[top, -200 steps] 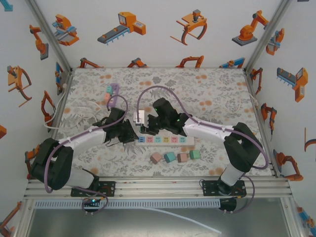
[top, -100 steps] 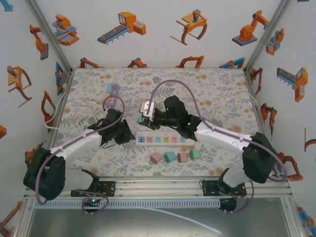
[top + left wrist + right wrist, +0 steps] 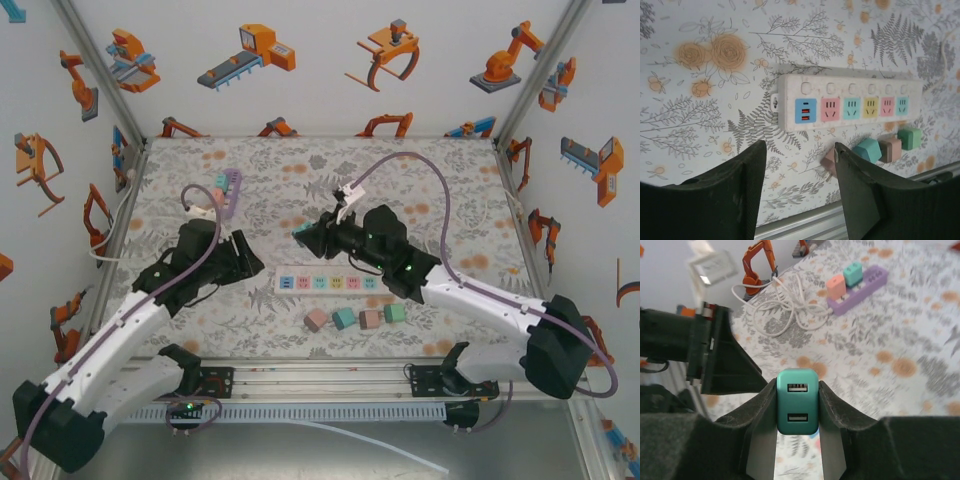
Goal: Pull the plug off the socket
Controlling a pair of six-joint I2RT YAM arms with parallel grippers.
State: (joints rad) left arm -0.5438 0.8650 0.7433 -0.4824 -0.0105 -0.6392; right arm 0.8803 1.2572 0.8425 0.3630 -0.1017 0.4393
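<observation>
Pulled the teal USB plug [image 3: 797, 401] up off the white power strip [image 3: 335, 283] over the last second and swung it toward the far side of the table. Now carrying it in the air, well apart from the strip, beyond its far side. Clamped squarely on it with the right gripper [image 3: 797, 389], one dark pad against each side face, the two USB ports turned to the wrist camera. Backed the left gripper [image 3: 799, 170] off the strip's left end in the same second and spread its fingers. Nothing between them now; hovering near the strip with the socket row in plain sight ahead.

Reads as the pull itself done: no plug left in any socket, no bracing needed. Probably only a set-down to come.

Smooth hard plastic on the plug, a small block with rounded corners. On the strip, a long flat white bar, rounded ends, a row of coloured socket faces in blue, pink, teal and yellow. Grainy, felt-like dark surface on the finger pads.

Just in front of the strip, four loose plugs [image 3: 355, 318] in pastel blocks, set in a row on the floral table cover [image 3: 440, 200]. Farther back left, a lilac strip [image 3: 857, 287] with a pink and a teal plug seated, and a white cord [image 3: 785, 307] coiled beside it.
</observation>
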